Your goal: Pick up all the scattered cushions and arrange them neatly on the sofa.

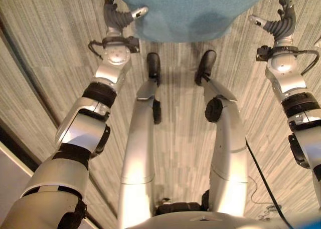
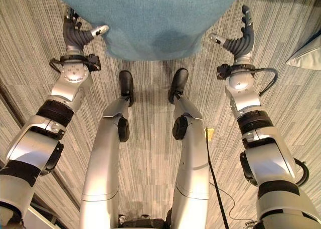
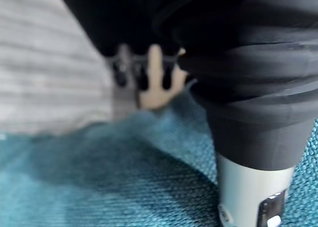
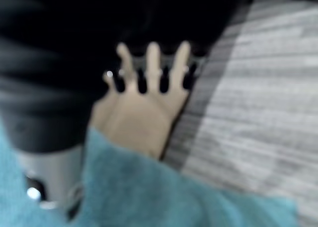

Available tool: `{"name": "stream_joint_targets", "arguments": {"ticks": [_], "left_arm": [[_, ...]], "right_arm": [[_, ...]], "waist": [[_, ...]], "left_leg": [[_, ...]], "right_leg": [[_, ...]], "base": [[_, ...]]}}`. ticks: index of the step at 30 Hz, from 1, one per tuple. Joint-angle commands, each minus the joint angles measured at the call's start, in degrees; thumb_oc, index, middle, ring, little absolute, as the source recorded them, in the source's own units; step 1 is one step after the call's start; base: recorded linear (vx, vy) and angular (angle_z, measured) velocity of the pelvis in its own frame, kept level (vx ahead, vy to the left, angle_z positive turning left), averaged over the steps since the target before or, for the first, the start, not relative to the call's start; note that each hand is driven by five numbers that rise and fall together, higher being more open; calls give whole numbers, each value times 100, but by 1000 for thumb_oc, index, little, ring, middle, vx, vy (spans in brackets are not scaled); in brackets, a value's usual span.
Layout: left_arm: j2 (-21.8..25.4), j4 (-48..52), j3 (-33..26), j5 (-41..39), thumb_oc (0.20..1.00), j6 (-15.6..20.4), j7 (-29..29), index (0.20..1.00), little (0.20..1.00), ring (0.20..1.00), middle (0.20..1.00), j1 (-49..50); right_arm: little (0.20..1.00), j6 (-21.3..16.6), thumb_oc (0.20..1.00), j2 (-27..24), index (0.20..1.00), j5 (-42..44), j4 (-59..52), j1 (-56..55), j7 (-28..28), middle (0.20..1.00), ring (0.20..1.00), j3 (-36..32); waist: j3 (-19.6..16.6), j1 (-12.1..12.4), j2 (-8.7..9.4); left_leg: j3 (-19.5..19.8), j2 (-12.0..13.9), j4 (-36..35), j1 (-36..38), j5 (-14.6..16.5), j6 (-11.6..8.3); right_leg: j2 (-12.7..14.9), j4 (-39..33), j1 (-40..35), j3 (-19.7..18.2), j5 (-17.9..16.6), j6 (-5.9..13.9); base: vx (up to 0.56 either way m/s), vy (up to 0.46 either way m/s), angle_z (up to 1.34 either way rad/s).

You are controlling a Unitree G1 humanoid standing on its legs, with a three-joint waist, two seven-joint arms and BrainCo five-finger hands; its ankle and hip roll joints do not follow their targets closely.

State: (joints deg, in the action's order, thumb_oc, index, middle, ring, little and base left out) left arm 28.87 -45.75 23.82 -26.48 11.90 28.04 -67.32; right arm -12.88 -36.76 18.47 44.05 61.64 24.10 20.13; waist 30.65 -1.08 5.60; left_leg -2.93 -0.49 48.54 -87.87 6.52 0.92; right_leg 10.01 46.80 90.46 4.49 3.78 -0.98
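A large teal cushion (image 1: pixel 190 13) lies on the carpet at the far side of the view, between my two open hands. My left hand (image 1: pixel 114 16) is open by its left side and my right hand (image 1: pixel 283 21) by its right side, each thumb pointing in at the cushion's near edge. The fingers of both hands are straight. In the left wrist view the teal cloth (image 3: pixel 99 187) lies close against the hand's cover, with the straight fingers (image 3: pixel 155 73) beyond it. The right wrist view shows the same cloth (image 4: pixel 149 197) beside that hand's straight fingers (image 4: pixel 153 68).
A pale cushion (image 2: pixel 306 56) lies on the grey striped carpet (image 2: pixel 281 88) to the far right. A dark strip and a pale panel (image 1: pixel 10 169) run along the lower left. A small yellow tag (image 2: pixel 209 134) lies on the floor by my right side.
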Motion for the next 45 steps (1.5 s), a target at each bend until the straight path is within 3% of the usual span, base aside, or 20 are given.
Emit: {"name": "stream_joint_targets", "arguments": {"ticks": [1,10,13,21,22,23,24,33,40,43,45], "left_arm": [[58,189,-15,-16,1000,207,177,1000,1000,1000,1000,363],[-221,31,301,16,1000,173,167,1000,1000,1000,1000,-281],[-716,14,321,-276,1000,298,115,1000,1000,1000,1000,-417],[-1555,57,-22,-965,1000,600,305,1000,1000,1000,1000,-750],[-1584,117,-20,-953,1000,625,282,1000,1000,1000,1000,-758],[-1567,226,-37,-971,1000,664,239,1000,1000,1000,1000,-714],[-1557,346,-52,-963,200,696,209,200,200,200,200,-678],[-1607,1036,-315,-956,200,836,151,200,200,200,200,-88],[-1632,1739,-462,-671,200,767,-5,200,200,200,200,903],[-1515,2213,-497,-504,200,732,-324,200,200,200,200,1732],[-1492,2280,-539,-563,200,760,-404,200,200,200,200,1962]], "right_arm": [[1000,-216,1000,-157,1000,132,-60,-168,-96,1000,1000,401],[1000,-185,1000,213,1000,118,4,952,-246,1000,1000,1107],[1000,-190,1000,830,1000,176,99,1391,-311,1000,1000,1327],[1000,-405,1000,2319,1000,618,42,1697,-95,1000,1000,895],[790,-457,790,2428,790,716,-21,1647,-108,790,790,833],[523,-523,523,2515,523,793,-99,1598,-154,523,523,774],[200,-562,200,2554,200,824,-174,1563,-189,200,200,762],[200,-644,200,2420,200,682,-806,1037,-266,200,200,357],[200,-644,200,2161,200,466,-1546,46,-433,200,200,78],[200,-650,200,2040,200,249,-2025,-687,-568,200,200,-4],[200,-653,200,2030,200,202,-2129,-911,-587,200,200,-32]], "waist": [[-400,-5,-184],[-361,45,-237],[-351,108,-278],[-375,162,-313],[-380,161,-319],[-401,160,-319],[-423,155,-318],[-799,97,-292],[-907,75,-359],[-914,127,-402],[-942,146,-420]], "left_leg": [[334,-122,-294,50,-115,-125],[322,-128,-171,-62,-90,-90],[337,-144,-157,-57,-105,-86],[404,-160,-243,-67,-160,-92],[408,-164,-256,-65,-174,-95],[418,-171,-273,-64,-180,-98],[419,-170,-297,-55,-182,-101],[352,-150,-805,237,-264,-99],[392,-72,-1771,1582,-401,-140],[484,-50,-2341,2590,-515,-213],[505,-55,-2533,2912,-564,-242]], "right_leg": [[139,269,-162,-227,225,724],[67,302,-56,-214,245,718],[39,307,-53,-183,261,699],[-19,250,-51,-117,276,675],[-27,254,-51,-106,274,674],[-37,247,-51,-101,276,667],[-51,237,-51,-96,278,659],[-136,-11,-229,-29,240,664],[-223,-730,-1535,128,236,643],[-254,-1223,-2561,203,225,606],[-252,-1386,-2865,241,231,593]], "base": [[40,1,-3],[4,-2,-1],[0,0,0],[0,0,0],[0,0,0],[0,0,0],[0,0,0],[-10,-8,1],[-45,-17,5],[22,-50,1],[8,-36,-2]]}}
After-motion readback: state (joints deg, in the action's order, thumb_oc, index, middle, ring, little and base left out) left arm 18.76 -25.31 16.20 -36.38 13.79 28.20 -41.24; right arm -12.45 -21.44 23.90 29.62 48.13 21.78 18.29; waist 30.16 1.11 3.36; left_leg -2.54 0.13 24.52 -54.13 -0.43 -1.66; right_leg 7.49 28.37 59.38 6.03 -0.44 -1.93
